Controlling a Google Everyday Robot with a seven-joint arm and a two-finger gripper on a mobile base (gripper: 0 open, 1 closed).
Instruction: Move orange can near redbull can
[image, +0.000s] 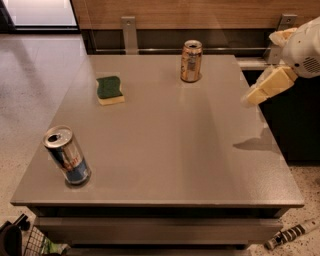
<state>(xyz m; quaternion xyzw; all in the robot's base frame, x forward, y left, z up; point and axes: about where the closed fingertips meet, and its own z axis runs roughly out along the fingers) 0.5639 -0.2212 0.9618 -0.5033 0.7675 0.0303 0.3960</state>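
Note:
The orange can stands upright near the far edge of the grey table, a little right of the middle. The redbull can stands at the near left corner, blue and silver with a red mark and an open silver top. My gripper hangs at the right side, above the table's right edge, on a white arm. It is to the right of the orange can and a little nearer, apart from it, and holds nothing that I can see. It casts a shadow on the table's right part.
A green-and-yellow sponge lies on the table's far left part. A wooden wall with metal brackets runs behind the table. A dark cabinet stands to the right. A striped object lies on the floor at the lower right.

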